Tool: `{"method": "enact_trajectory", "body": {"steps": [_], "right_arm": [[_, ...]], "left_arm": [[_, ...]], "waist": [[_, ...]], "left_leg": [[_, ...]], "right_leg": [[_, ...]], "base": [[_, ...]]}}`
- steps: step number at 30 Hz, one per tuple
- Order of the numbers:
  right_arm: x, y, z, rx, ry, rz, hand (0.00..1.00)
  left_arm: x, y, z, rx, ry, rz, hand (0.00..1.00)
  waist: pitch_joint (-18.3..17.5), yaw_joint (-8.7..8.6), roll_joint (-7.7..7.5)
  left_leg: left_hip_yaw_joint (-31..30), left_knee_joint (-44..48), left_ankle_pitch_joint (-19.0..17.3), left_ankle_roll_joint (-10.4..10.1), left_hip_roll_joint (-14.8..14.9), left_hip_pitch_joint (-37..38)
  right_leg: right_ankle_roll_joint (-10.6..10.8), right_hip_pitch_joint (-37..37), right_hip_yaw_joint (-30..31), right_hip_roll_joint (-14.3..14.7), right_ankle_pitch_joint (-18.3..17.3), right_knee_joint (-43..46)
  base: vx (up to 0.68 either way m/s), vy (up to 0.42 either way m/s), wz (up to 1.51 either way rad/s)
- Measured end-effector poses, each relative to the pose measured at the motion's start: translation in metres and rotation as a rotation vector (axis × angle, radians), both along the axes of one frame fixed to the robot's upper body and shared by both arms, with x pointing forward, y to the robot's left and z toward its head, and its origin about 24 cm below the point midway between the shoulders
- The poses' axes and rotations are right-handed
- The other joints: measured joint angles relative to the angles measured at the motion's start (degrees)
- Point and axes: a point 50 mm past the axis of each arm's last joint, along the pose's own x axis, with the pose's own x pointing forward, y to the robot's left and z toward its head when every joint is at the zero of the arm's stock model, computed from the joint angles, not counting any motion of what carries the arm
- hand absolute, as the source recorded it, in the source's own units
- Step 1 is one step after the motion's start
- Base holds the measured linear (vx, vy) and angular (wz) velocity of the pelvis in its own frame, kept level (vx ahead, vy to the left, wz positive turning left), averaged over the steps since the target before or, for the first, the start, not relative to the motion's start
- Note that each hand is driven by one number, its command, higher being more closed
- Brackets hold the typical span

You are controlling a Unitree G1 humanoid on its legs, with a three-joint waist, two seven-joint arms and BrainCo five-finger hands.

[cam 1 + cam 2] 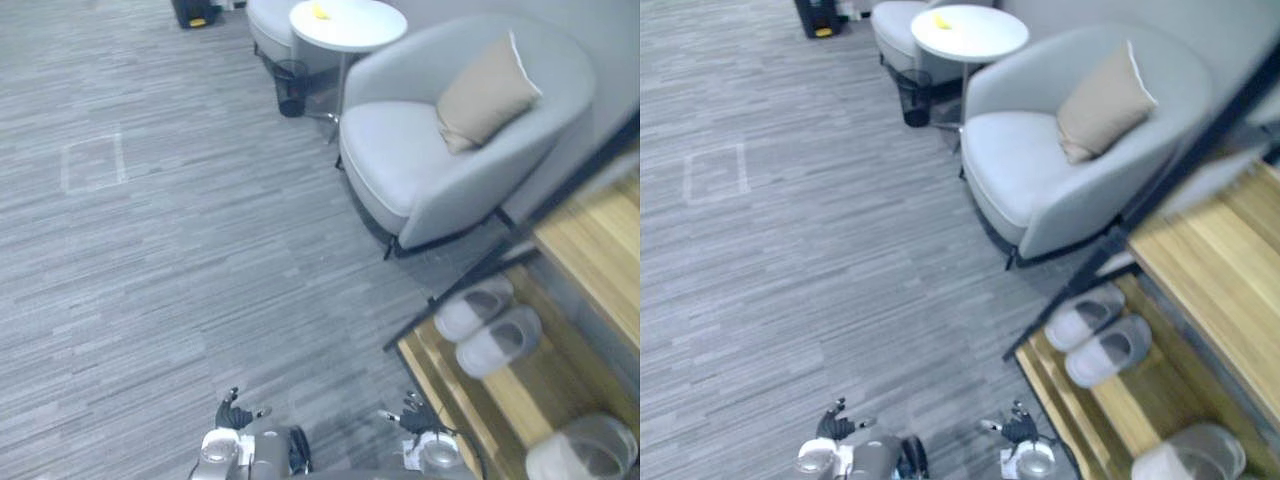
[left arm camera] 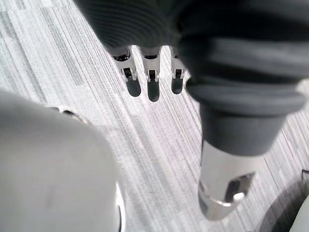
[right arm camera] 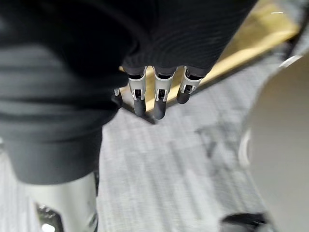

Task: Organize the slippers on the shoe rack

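Slippers (image 1: 498,342) lie as a grey pair side by side on the low wooden shelf of the shoe rack (image 1: 590,245). A third slipper (image 1: 585,450) sits well apart on the same shelf, nearer the robot. The left hand (image 1: 235,412) and right hand (image 1: 413,415) hang low over the carpet (image 1: 180,250), fingers loosely straight, holding nothing. This looks like the approach step; next, the right hand probably needs to reach toward the lone slipper.
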Motion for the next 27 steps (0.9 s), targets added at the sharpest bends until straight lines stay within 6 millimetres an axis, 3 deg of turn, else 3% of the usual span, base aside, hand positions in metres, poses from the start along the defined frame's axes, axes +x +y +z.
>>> {"method": "enact_trajectory", "body": {"steps": [2, 4, 5, 6, 7, 8, 9, 11, 12, 13, 15, 16, 18, 20, 21, 22, 23, 25, 27], "right_arm": [[0.002, -0.004, 0.002, -0.008, -0.017, 0.004, 0.00], [0.004, -0.009, 0.005, -0.017, -0.033, 0.003, 0.00], [0.008, -0.012, 0.007, -0.024, -0.054, 0.004, 0.00], [0.014, -0.014, 0.012, -0.031, -0.086, 0.008, 0.00], [0.014, -0.014, 0.012, -0.030, -0.090, 0.006, 0.00], [0.013, -0.014, 0.012, -0.030, -0.089, 0.006, 0.00], [0.016, -0.016, 0.013, -0.037, -0.094, 0.008, 0.00], [0.017, -0.015, 0.014, -0.034, -0.097, 0.004, 0.00], [0.017, -0.015, 0.013, -0.038, -0.092, 0.009, 0.00], [0.017, -0.016, 0.013, -0.039, -0.091, 0.009, 0.00], [0.016, -0.008, 0.012, -0.020, -0.087, 0.001, 0.00], [0.013, -0.003, 0.011, -0.007, -0.081, -0.005, 0.00], [0.011, 0.001, 0.009, 0.003, -0.074, -0.010, 0.00], [0.009, -0.002, 0.008, -0.007, -0.066, -0.012, 0.00], [0.005, -0.006, 0.007, -0.016, -0.055, -0.016, 0.00], [0.003, -0.010, 0.007, -0.027, -0.048, -0.016, 0.00], [0.003, -0.006, 0.004, -0.019, -0.028, -0.018, 0.00], [0.003, 0.000, 0.003, -0.003, -0.023, -0.015, 0.00], [0.007, 0.004, 0.003, 0.007, -0.029, -0.008, 0.00]], "left_arm": [[0.001, -0.002, 0.000, -0.005, 0.000, 0.000, 0.00], [0.004, -0.005, 0.000, -0.013, 0.000, -0.003, 0.00], [0.005, -0.007, -0.001, -0.019, 0.001, -0.003, 0.00], [0.004, -0.011, -0.002, -0.029, 0.003, -0.005, 0.00], [0.004, -0.012, -0.002, -0.030, 0.004, -0.005, 0.00], [0.000, -0.012, -0.003, -0.033, 0.017, -0.003, 0.00], [-0.001, -0.017, -0.005, -0.044, 0.023, -0.001, 0.00], [0.001, -0.023, -0.004, -0.071, 0.005, 0.028, 0.00], [0.003, -0.025, -0.002, -0.093, -0.014, 0.084, 0.00], [0.003, -0.024, -0.002, -0.095, -0.019, 0.095, 0.00], [0.009, -0.019, 0.002, -0.094, -0.055, 0.131, 0.00], [0.012, -0.018, 0.005, -0.092, -0.075, 0.134, 0.00], [0.020, -0.021, 0.009, -0.099, -0.107, 0.118, 0.00], [0.028, -0.026, 0.012, -0.103, -0.121, 0.086, 0.00], [0.029, -0.029, 0.012, -0.106, -0.121, 0.068, 0.00], [0.028, -0.032, 0.011, -0.110, -0.117, 0.055, 0.00], [0.034, -0.025, 0.014, -0.093, -0.135, 0.051, 0.00], [0.034, -0.015, 0.016, -0.072, -0.143, 0.055, 0.00], [0.028, -0.010, 0.012, -0.071, -0.120, 0.084, 0.00]], "waist": [[-0.01, -0.40, 0.68], [0.51, -0.99, 1.49], [0.89, -1.76, 2.10], [1.20, -2.69, 2.40], [1.24, -2.76, 2.34], [1.14, -2.84, 2.07], [1.08, -2.95, 3.19], [1.19, -2.30, 4.49], [1.87, -2.15, 5.00], [2.08, -2.01, 4.85], [2.77, -1.53, 4.57], [3.18, -1.06, 3.00], [2.75, -0.15, 1.93], [2.54, -0.05, 1.75], [2.25, -0.11, 2.31], [2.05, 0.17, 3.55], [1.65, 0.59, 1.13], [0.54, 0.65, -1.40], [0.31, 0.77, -1.75]], "left_leg": [[-3.67, -5.41, 0.16, -0.32, 0.01, 5.47], [-6.75, -8.55, 0.50, -0.92, 0.43, 7.86], [-8.38, -10.27, 0.71, -1.37, 0.81, 9.26], [-11.70, -12.87, 0.86, -2.79, 0.91, 12.14], [-12.50, -13.13, 0.60, -3.26, 0.90, 12.89], [-14.42, -13.28, -0.03, -4.28, 0.73, 14.14], [-17.37, -12.22, -0.53, -5.17, 2.17, 15.36], [-18.58, -4.20, 1.92, -9.17, 2.56, 12.22], [-16.21, 12.33, 6.59, -11.90, 4.22, 5.66], [-15.21, 15.51, 6.55, -12.07, 4.97, 4.41], [-7.55, 27.58, 4.55, -10.81, 10.62, -0.21], [-3.71, 28.67, 3.81, -9.59, 12.83, -2.79], [1.70, 22.57, 2.63, -8.61, 13.65, -7.94], [5.79, 11.20, 4.69, -7.03, 12.00, -12.75], [7.13, 4.87, 8.39, -6.03, 11.13, -14.12], [8.19, -1.25, 17.43, -1.60, 10.17, -15.70], [8.82, -1.84, 17.42, -0.60, 7.51, -14.73], [8.27, -4.99, 16.94, -0.02, 3.96, -14.10], [8.08, -2.67, 14.00, 1.69, 2.41, -13.11]], "right_leg": [[-1.18, -5.77, -0.21, 5.56, -2.15, -4.95], [-1.58, -10.59, 1.40, 9.46, -2.14, -11.34], [-1.83, -12.93, 2.61, 11.39, -0.80, -15.70], [-2.05, -15.97, 5.25, 13.47, 5.86, -26.13], [-2.30, -16.33, 6.08, 13.71, 8.11, -28.65], [-3.43, -16.57, 7.64, 13.95, 14.31, -30.08], [-5.21, -15.69, 6.19, 13.78, 14.65, -27.39], [-6.26, -13.54, 3.11, 12.49, 10.62, -25.98], [-6.90, -7.77, 1.63, 11.81, 8.48, -28.87], [-6.99, -6.54, 1.22, 11.96, 8.35, -29.72], [-7.99, 1.56, -0.57, 12.28, 7.64, -33.66], [-7.98, 5.89, -1.70, 11.71, 7.63, -36.30], [-7.63, 10.43, -4.23, 9.99, 7.46, -39.96], [-4.70, 13.66, -7.30, 8.35, 5.68, -42.67], [-3.15, 14.93, -8.58, 8.37, 4.72, -43.48], [-1.34, 16.66, -9.67, 9.16, 3.48, -43.84], [-0.17, 17.86, -10.17, 6.79, 2.85, -43.95], [1.55, 17.81, -11.35, 4.73, 4.53, -43.79], [3.59, 17.05, -10.38, 3.08, 6.07, -35.89]], "base": [[0.58, 0.087, 0.73], [0.45, 0.015, 0.84], [0.65, -0.054, 1.36], [0.66, -0.081, 1.18], [0.56, -0.094, 1.21], [0.48, -0.135, 0.93], [0.59, -0.167, 1.12], [0.63, -0.198, 1.09], [0.56, -0.184, 0.79], [0.55, -0.162, 0.64], [0.45, -0.107, 0.40], [0.62, -0.139, 0.56], [0.44, -0.061, 0.48], [0.39, 0.035, 0.51], [0.44, 0.125, 0.64], [0.46, 0.146, 0.77], [0.48, 0.149, 0.80], [0.43, 0.110, 0.76], [0.51, 0.192, 0.76]]}}
